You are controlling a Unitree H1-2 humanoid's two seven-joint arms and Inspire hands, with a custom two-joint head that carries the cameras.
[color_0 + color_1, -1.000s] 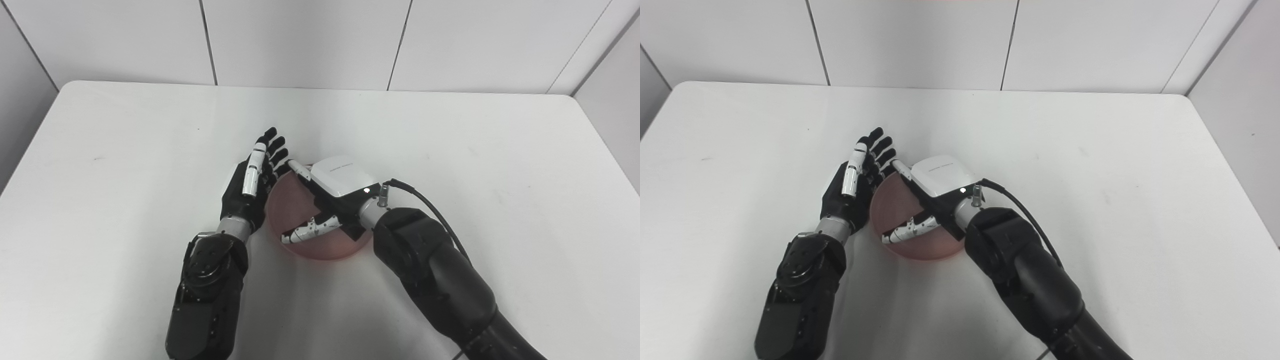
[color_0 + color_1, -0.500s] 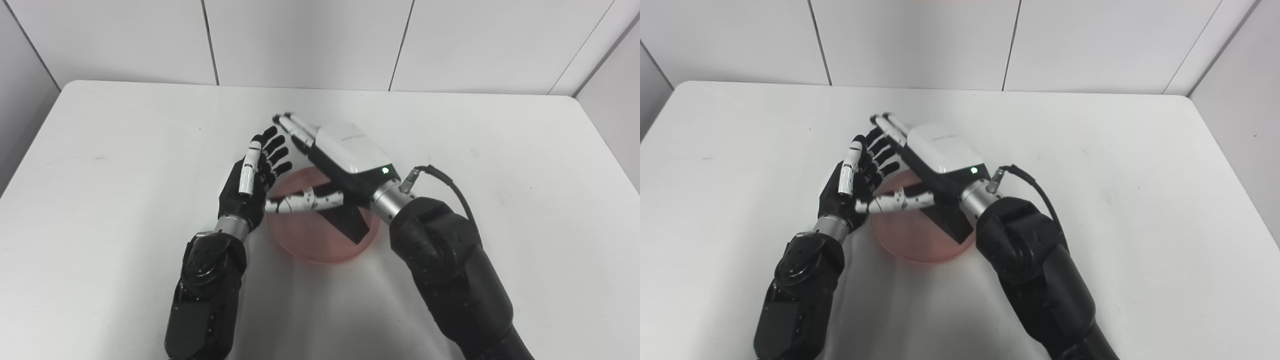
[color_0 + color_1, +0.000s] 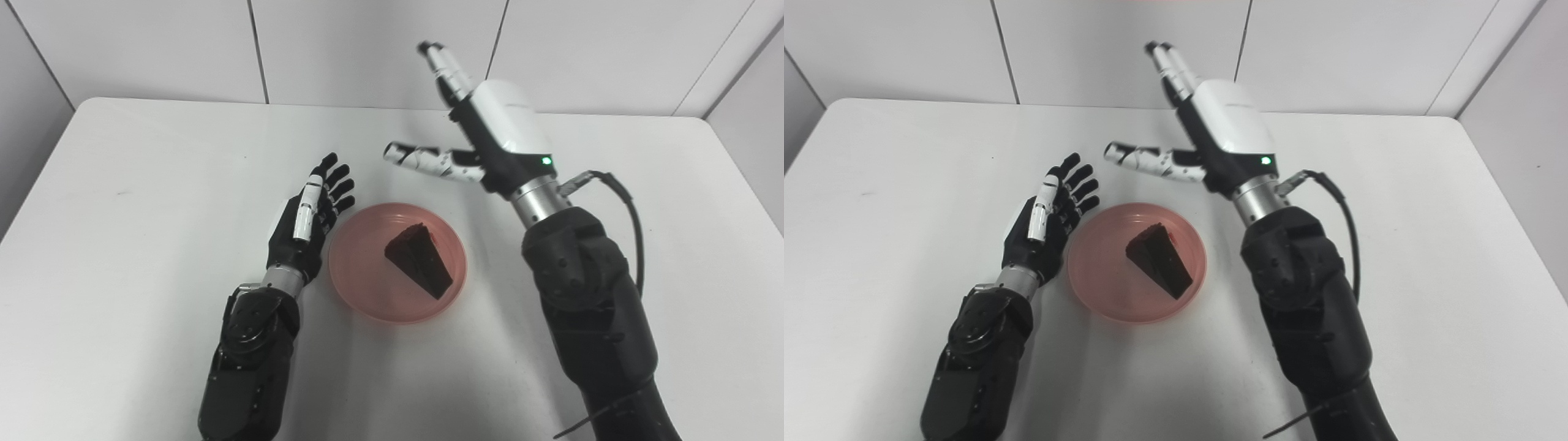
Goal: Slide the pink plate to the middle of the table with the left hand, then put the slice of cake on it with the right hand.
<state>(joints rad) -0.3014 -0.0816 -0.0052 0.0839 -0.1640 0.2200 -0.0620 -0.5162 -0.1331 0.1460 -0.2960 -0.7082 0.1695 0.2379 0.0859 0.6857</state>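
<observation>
The pink plate (image 3: 367, 288) sits near the middle of the white table. A dark brown wedge of cake (image 3: 419, 258) lies on it, right of the plate's centre. My left hand (image 3: 309, 220) is open just left of the plate, fingers straight and pointing away, close to the rim. My right hand (image 3: 484, 131) is open and empty, raised well above the table behind and right of the plate, fingers pointing up and thumb out to the left. The same scene shows in the right eye view, with plate (image 3: 1102, 282), cake (image 3: 1159, 259), left hand (image 3: 1048, 217) and right hand (image 3: 1213, 128).
The white table (image 3: 122, 184) has walls close behind it and at both sides. A black cable (image 3: 618, 196) loops from my right wrist.
My right hand has risen up and away from the plate. The cake now lies uncovered on the plate. The left hand has stayed put.
</observation>
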